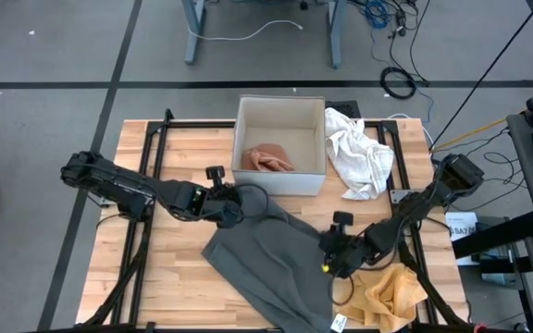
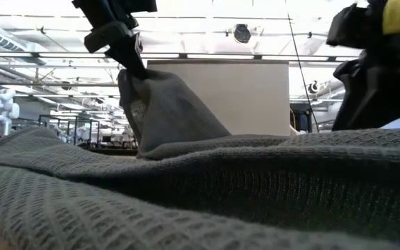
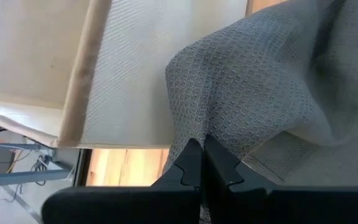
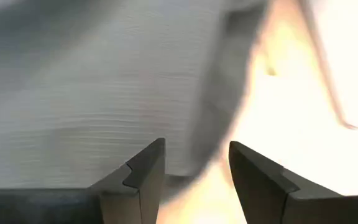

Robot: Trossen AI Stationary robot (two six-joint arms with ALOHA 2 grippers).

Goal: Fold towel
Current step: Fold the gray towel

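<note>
Grey waffle cloth, the towel (image 1: 271,254), lies spread across the middle of my wooden table (image 1: 169,277), one long side running toward the near edge. My left pincer (image 1: 232,205) is clenched on the towel's far corner, just in front of the white box (image 1: 280,148), and has that corner lifted off the table. From table height the raised corner (image 2: 165,111) hangs as a peak from my left pincer (image 2: 127,59), with the box's pale wall (image 2: 248,97) behind it and the rest of the cloth rolling across the foreground. In my left wrist camera my two fingers (image 3: 194,168) are pressed together with the weave (image 3: 247,93) bunched between them, and the box's side (image 3: 123,74) is close by.

My right pincer (image 1: 333,257) hovers at the towel's right edge, released, with nothing between its fingers. My right wrist camera shows my fingers (image 4: 145,171) standing apart over the edge of the grey cloth (image 4: 92,81), bare wood beside it.

Inside the box sits a crumpled pinkish cloth (image 1: 268,159). A white cloth (image 1: 359,153) lies heaped against the box's right side. A yellow cloth (image 1: 391,291) lies bunched at the near right corner of the table, just beside my right pincer and close to the towel's edge.
</note>
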